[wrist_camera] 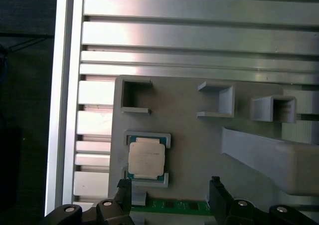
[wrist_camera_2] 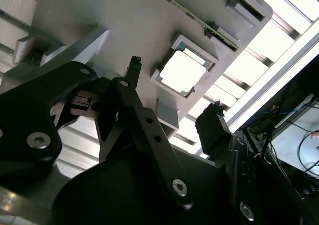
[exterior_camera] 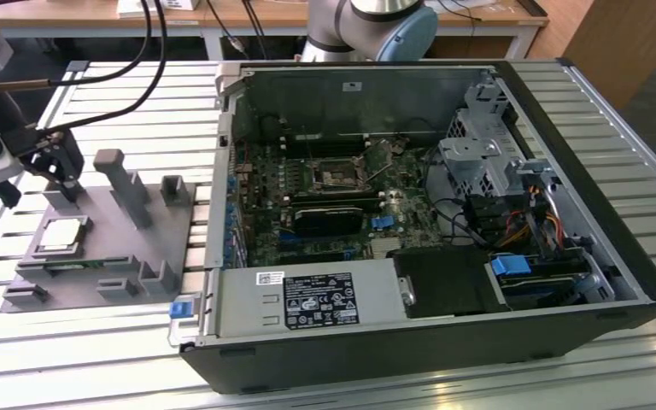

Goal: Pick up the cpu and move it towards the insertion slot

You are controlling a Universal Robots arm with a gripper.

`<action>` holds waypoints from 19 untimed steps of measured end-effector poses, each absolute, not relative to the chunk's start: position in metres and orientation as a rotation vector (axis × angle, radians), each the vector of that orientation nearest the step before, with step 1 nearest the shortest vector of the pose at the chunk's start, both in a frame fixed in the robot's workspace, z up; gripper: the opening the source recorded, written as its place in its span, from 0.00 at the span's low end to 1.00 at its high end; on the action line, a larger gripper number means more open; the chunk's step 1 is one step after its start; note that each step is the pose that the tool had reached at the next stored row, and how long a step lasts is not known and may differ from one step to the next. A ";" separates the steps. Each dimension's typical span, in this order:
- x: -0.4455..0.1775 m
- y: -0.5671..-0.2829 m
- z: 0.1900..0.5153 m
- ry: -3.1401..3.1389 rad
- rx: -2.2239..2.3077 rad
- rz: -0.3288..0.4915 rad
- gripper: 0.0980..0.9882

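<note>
Right now you have one gripper [exterior_camera: 38, 190] to watch, and its two black fingers [wrist_camera: 215, 185] stand wide apart with nothing between them. It hangs over the grey fixture plate [exterior_camera: 134, 243] at the exterior view's left, above the plate and touching nothing. You have one cpu [exterior_camera: 61, 235], and it has not been lifted: it lies flat, silver lid up, in a shallow framed recess of that plate, as both wrist views show [wrist_camera: 146, 157] [wrist_camera_2: 183, 71], just ahead of the fingertips and apart from them. On the same plate, in the first wrist view, you can count three open-sided brackets [wrist_camera: 219, 100], all empty, one tall slanted post [wrist_camera: 269, 155], and one green circuit strip [wrist_camera: 169, 205] held across the plate, well in from its edge, just beside the cpu's recess. The plate rests on the slatted aluminium table [exterior_camera: 134, 94]. Beside it, towards the exterior view's right, lies one open computer case [exterior_camera: 442, 342], and the holding counts there are plain: one insertion slot [exterior_camera: 337, 175], a square socket with a dark centre and a metal frame, set on the motherboard [exterior_camera: 266, 184] and with no chip in it; one long black card [exterior_camera: 328, 218] just next to the socket; and one labelled metal box [exterior_camera: 305, 299] at the near wall. The cpu and the insertion slot are well apart.
</note>
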State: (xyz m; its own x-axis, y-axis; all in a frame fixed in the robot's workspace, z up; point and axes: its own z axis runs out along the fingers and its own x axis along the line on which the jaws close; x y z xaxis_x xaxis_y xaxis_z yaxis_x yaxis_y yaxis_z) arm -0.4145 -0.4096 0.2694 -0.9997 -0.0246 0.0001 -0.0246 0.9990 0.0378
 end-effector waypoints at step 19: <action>-0.414 -0.410 0.264 -3.140 0.039 -0.060 0.70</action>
State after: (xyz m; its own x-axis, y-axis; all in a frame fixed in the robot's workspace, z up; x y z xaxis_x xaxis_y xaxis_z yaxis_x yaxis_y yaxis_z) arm -0.4145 -0.4095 0.2637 -0.9997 -0.0246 0.0000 -0.0246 0.9990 0.0379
